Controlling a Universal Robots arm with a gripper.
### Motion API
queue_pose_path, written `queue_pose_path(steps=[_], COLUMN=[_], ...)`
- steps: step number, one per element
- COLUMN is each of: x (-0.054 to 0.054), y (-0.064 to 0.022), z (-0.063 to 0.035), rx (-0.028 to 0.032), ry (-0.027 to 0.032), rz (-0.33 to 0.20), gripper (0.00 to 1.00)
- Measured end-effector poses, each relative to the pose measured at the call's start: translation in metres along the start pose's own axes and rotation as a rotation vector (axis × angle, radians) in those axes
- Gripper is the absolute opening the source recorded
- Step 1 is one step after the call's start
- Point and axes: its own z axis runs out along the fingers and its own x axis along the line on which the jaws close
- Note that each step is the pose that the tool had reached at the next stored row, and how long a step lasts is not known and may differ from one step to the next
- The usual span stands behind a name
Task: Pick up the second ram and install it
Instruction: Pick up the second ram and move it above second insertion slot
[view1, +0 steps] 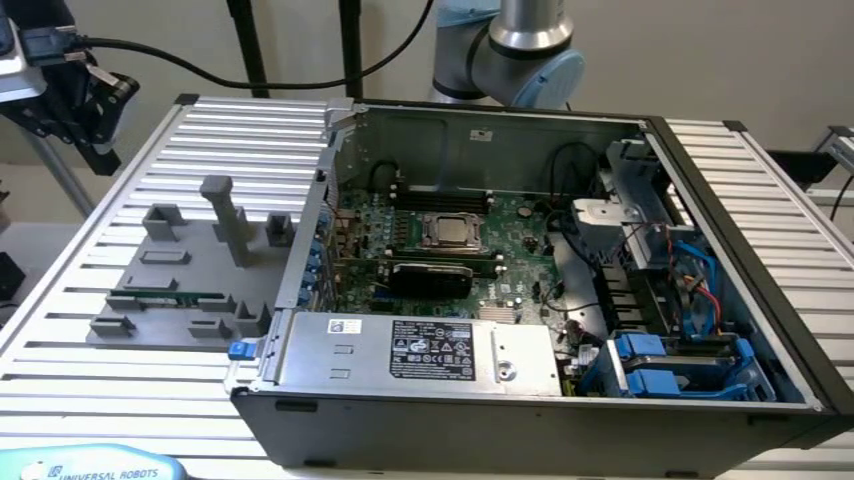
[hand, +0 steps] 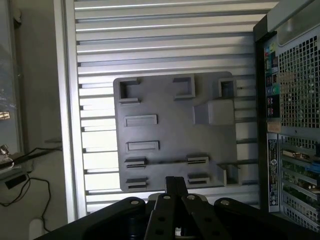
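Gripper (hand: 177, 180) pinched narrow, empty, over second ram (view1: 167, 297), standing edge-on in grey fixture tray (view1: 174, 275) beside open PC case (view1: 534, 415). Risk: stick is thin; a slightly off-line descent could clip it, tipping it from its holders.

An open desktop computer case (view1: 534, 432), its motherboard (view1: 523, 222), processor socket (view1: 451, 232), silver power supply (view1: 414, 350) and blue drive caddies (view1: 667, 368) exposed, lies on a slatted aluminium table (view1: 80, 395) just beside a grey fixture plate (view1: 174, 272) at the exterior view's left.
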Motion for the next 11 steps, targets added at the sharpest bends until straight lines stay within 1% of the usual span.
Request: queue_pose_path(steps=[5, 6, 8, 11], x=[0.0000, 0.0000, 0.0000, 0.0001], y=[0.0000, 0.0001, 0.0001, 0.0001], z=[0.0000, 0.0001, 0.0003, 0.0010], rx=[0.0000, -0.0001, -0.0007, -0.0021], ry=[0.0000, -0.0008, -0.0004, 0.0019], rz=[0.000, -0.002, -0.030, -0.084], gripper=[0.11, 0.11, 0.11, 0.11])
